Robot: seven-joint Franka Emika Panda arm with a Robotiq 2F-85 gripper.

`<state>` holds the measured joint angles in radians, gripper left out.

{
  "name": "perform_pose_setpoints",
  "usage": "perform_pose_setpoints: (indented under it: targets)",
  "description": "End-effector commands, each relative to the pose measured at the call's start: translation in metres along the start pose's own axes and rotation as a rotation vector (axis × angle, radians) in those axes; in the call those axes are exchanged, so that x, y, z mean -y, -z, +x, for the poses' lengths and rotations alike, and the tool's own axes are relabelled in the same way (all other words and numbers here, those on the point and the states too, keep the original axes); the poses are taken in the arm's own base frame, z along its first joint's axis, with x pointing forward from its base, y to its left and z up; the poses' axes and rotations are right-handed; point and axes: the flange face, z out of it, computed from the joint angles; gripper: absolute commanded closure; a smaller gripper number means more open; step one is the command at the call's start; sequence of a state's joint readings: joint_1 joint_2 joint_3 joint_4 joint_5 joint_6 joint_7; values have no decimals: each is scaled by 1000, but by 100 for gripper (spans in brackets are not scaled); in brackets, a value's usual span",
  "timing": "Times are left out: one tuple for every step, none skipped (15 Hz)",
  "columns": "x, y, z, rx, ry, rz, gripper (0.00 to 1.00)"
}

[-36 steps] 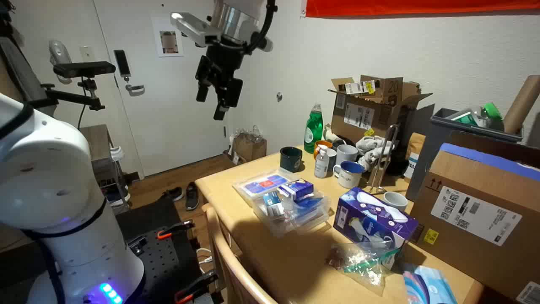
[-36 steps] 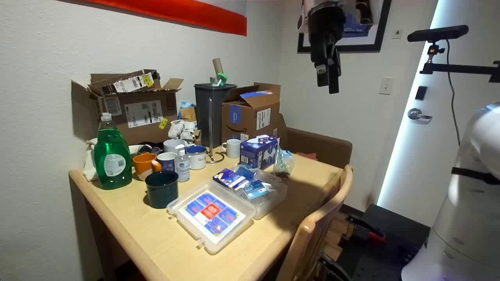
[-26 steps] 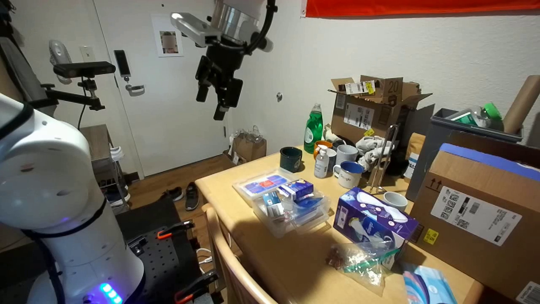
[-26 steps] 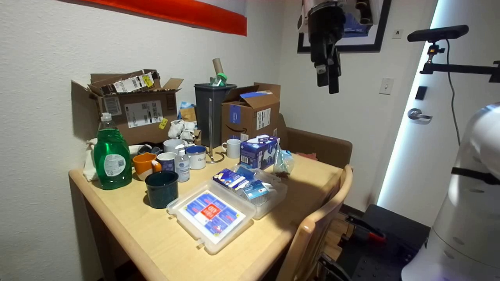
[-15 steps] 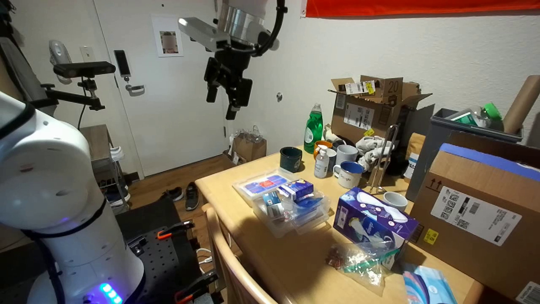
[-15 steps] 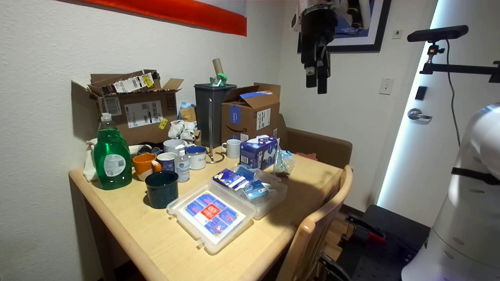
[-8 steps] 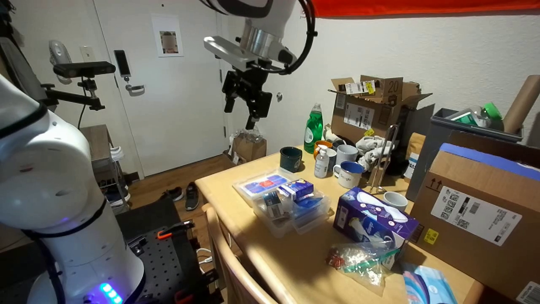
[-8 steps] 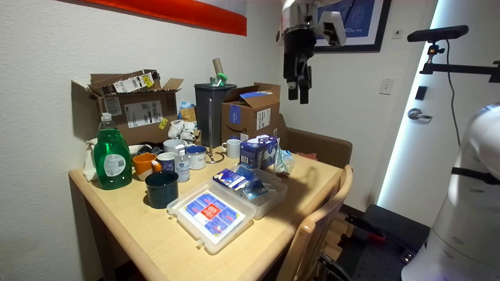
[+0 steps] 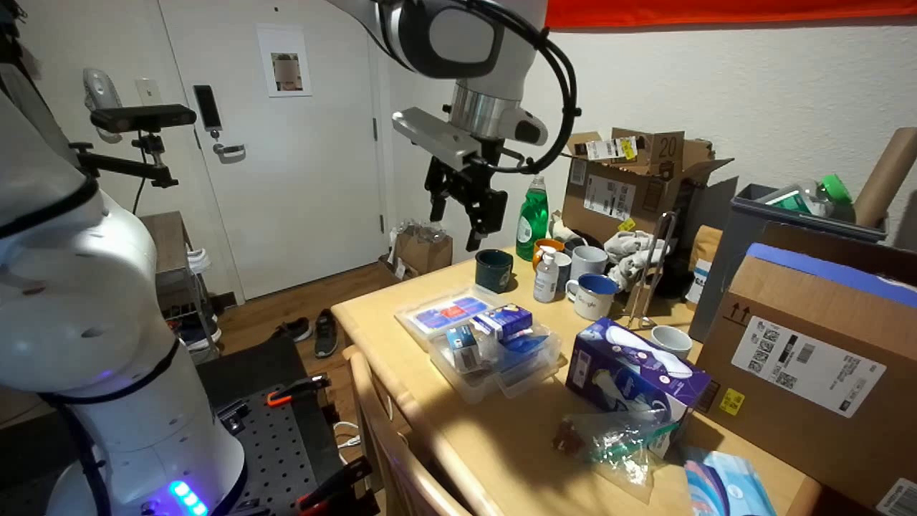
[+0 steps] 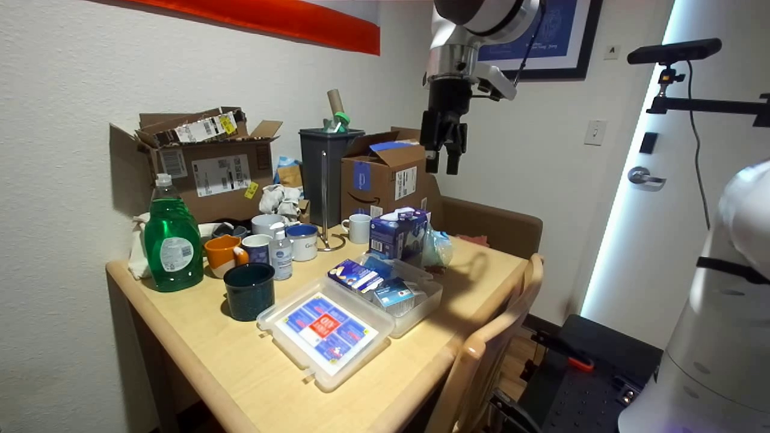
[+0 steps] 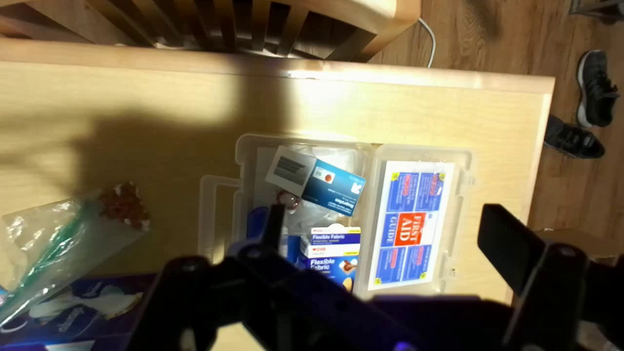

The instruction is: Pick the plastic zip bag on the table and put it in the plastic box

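The clear zip bag (image 9: 620, 455) with a green zip strip and small reddish contents lies on the table, partly against a purple carton. It also shows in an exterior view (image 10: 437, 249) and at the left of the wrist view (image 11: 58, 239). The open clear plastic box (image 9: 469, 390) holds small packets and cartons, and its lid with a first aid guide is folded flat. The box also shows in an exterior view (image 10: 415, 320) and in the wrist view (image 11: 297, 140). My gripper (image 9: 455, 226) is open and empty, high above the table; its fingers are spread wide in the wrist view (image 11: 382, 217).
The purple carton (image 9: 637, 365) stands beside the bag. Mugs such as the dark green mug (image 9: 494, 271), a pump bottle (image 9: 546, 278) and a green soap bottle (image 10: 173, 246) stand beyond the box. A metal stand (image 10: 325, 198) rises behind. A wooden chair (image 10: 475, 361) is at the table edge.
My gripper stays still at first, then moves over the table and lower, rightward in one exterior view and leftward in the other. It stays open. The bag and box have not moved.
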<state>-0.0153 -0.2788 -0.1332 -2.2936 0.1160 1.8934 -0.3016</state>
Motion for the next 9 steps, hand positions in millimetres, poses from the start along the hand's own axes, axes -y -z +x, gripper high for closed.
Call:
perform_pose_setpoints:
  targets:
    - [-31, -12, -2, -33, 7, -13, 0]
    - [-42, -17, -3, -41, 5, -15, 0]
    - [-51, -19, -4, -49, -5, -13, 0]
    - [-60, -21, -6, -43, -45, -14, 0]
    - [-47, -18, -3, -34, -28, 2, 0]
    - [-52, -20, -4, -30, -39, 4, 0]
    - [-52, -21, -4, -29, -40, 4, 0]
    - [-52, -21, -3, -29, -39, 4, 0]
    - [-51, -21, -3, -29, -38, 4, 0]
